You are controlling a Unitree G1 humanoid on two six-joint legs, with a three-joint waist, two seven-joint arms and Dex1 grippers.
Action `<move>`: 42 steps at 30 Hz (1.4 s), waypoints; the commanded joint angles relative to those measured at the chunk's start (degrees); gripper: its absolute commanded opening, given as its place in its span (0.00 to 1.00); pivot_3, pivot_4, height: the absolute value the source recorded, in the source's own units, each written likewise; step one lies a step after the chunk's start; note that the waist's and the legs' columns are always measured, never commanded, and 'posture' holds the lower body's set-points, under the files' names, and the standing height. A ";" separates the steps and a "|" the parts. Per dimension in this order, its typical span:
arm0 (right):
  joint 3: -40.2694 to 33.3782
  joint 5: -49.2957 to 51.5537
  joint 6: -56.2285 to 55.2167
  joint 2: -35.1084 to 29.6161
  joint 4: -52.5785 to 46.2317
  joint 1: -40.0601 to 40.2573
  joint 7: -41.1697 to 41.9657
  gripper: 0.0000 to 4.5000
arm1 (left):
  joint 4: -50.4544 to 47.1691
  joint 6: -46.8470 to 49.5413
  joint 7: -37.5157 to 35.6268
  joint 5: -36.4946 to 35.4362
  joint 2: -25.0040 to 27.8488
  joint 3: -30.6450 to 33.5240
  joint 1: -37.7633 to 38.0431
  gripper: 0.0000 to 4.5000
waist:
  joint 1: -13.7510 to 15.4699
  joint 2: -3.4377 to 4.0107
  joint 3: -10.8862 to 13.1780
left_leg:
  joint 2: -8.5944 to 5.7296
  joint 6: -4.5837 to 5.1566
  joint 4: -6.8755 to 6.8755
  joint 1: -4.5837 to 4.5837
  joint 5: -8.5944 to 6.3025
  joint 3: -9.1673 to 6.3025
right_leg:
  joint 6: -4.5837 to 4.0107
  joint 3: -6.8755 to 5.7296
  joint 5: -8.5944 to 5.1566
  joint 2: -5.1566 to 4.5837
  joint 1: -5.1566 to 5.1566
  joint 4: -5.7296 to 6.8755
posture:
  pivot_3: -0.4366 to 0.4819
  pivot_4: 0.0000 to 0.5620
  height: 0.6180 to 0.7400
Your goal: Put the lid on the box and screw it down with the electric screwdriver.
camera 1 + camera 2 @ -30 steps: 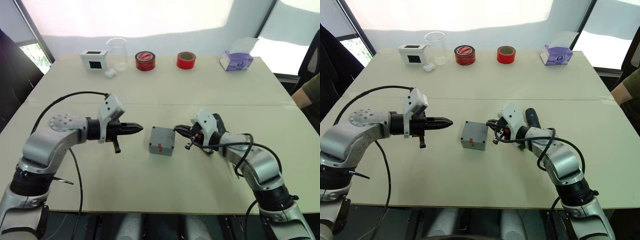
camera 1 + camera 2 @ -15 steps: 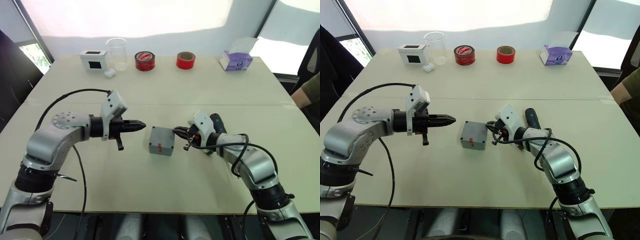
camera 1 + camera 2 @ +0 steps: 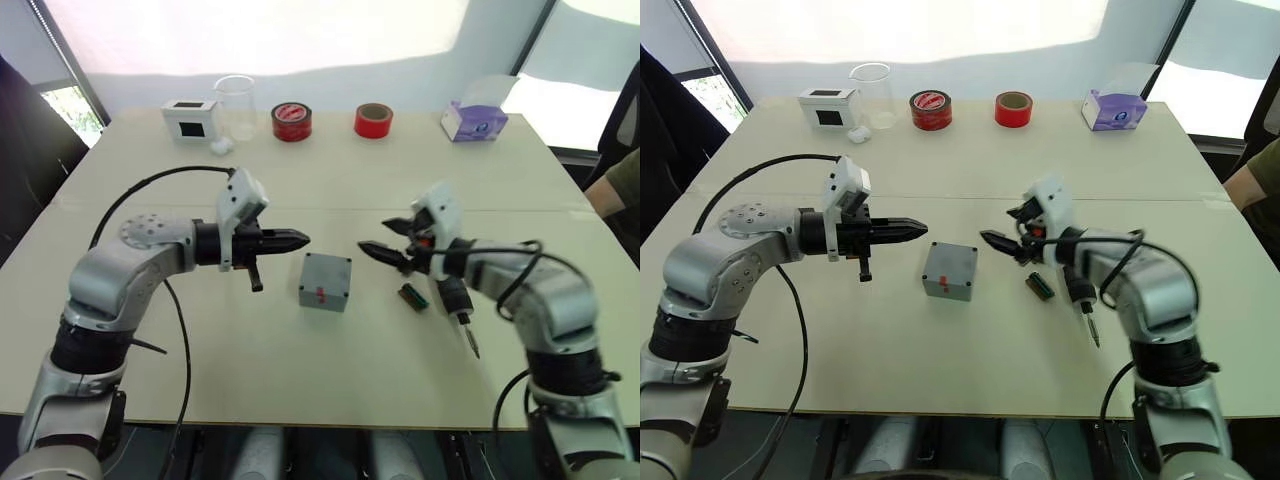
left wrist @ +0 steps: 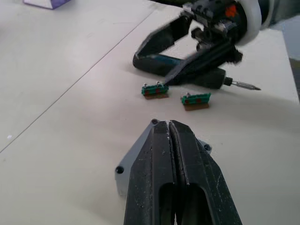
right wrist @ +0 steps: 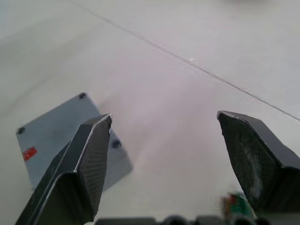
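- Beige table [image 3: 330, 400] in front of a bright wall; the work sits mid-table, with spare items parked along the far edge.
- Left gripper [image 3: 300, 238]: fingers pressed together and empty. It hangs just left of the box, tips pointing right over its far-left corner. My guess is it is staged to steady the box, not to grasp.
- Right gripper [image 3: 373, 234]: fingers spread wide and empty, raised off the table just right of the box and pointing left at it. It holds no tool.
- Lid [image 3: 328, 268]: already seated flush on the box [image 3: 322, 296]. The corner holes show on top and the red mark faces near. Placement looks done; I cannot tell whether any screws are in.
- Electric screwdriver [image 3: 455, 303]: lies flat on the table right of the box, under the right forearm, with its bit pointing near. It is within reach of the right gripper, so picking it up is the likely next step.
- Two small green pieces [image 4: 155, 90] lie between the box and the screwdriver. They could be nudged during the pickup.
- Far edge, left to right: white box with black window [image 3: 190, 118], glass beaker [image 3: 234, 105], two red tape rolls [image 3: 291, 121], purple tissue box [image 3: 472, 120]. All sit well clear of the work.
- A person's sleeve [image 3: 622, 185] shows at the right edge.
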 commanded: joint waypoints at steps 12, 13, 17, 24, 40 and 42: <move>16.86 3.27 22.45 -25.31 13.73 -9.26 12.48 1.00 | -7.12 -6.69 -1.51 3.68 -0.35 -7.96 3.64 0.00 | -0.87 0.09 0.06 | 0.05 0.04 -0.06 -0.17 -0.02 0.08 | -0.05 0.06 -0.02 -0.20 -0.15 -0.13 | 0.48 0.27 1.00; 17.66 3.00 22.07 -25.45 14.43 -9.54 12.94 1.00 | -7.06 -6.80 -1.39 3.81 -0.48 -8.01 3.89 0.00 | -1.10 0.09 0.06 | 0.04 0.04 -0.05 -0.17 -0.02 0.09 | -0.04 0.06 -0.02 -0.20 -0.13 -0.15 | 0.48 0.27 1.00; 19.70 2.05 21.97 -23.94 18.75 -11.25 13.20 1.00 | -7.57 -6.96 -0.94 4.06 -0.55 -7.53 4.70 0.00 | -1.23 0.10 0.08 | 0.04 0.05 -0.04 -0.19 -0.03 0.09 | -0.03 0.03 -0.01 -0.19 -0.14 -0.17 | 0.48 0.27 1.00; 27.84 -1.67 18.70 -20.85 25.41 -14.92 15.52 1.00 | -7.68 -7.80 1.75 4.87 -1.07 -6.63 7.25 0.00 | -1.30 0.11 0.08 | 0.03 0.05 -0.04 -0.19 -0.03 0.09 | -0.02 0.02 -0.01 -0.18 -0.15 -0.18 | 0.48 0.27 1.00; 39.31 -10.36 15.41 -19.01 31.07 -17.05 21.71 0.45 | -9.35 -8.05 7.32 6.45 -2.88 -6.55 10.80 0.00 | -1.17 -0.02 0.01 | 0.00 0.04 0.01 -0.16 -0.03 0.05 | -0.02 0.00 0.01 -0.21 -0.08 -0.19 | 0.48 0.27 1.00; 39.31 -10.64 16.21 -19.02 31.52 -17.04 22.08 0.38 | -8.92 -8.30 7.56 6.70 -3.15 -6.63 10.56 0.00 | -1.13 -0.02 0.01 | -0.01 0.04 0.01 -0.16 -0.04 0.03 | -0.03 0.00 0.01 -0.21 -0.07 -0.22 | 0.48 0.27 1.00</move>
